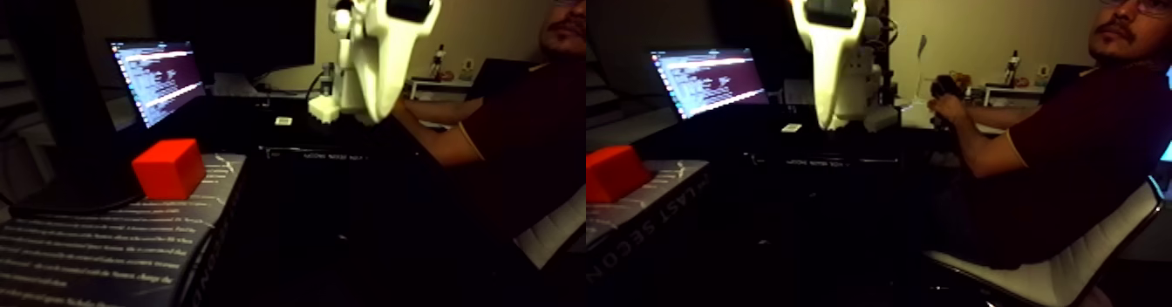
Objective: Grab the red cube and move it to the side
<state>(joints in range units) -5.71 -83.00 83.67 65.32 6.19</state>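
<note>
At nine o'clock, on a book (pixel 105 241): red cube (pixel 169 168), untouched; gripper (pixel 375 110) raised at twelve, aperture indeterminable, pre-approach.

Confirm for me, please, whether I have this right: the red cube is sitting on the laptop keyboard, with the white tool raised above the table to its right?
Not quite. In the fixed view the red cube sits on a book, not on the laptop keyboard. The white tool is indeed raised to its right.

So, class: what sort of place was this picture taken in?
Probably a home office or hobby desk: a lit laptop showing lines of text, a dark monitor behind it, and a person seated in a white chair by the desk.
</note>
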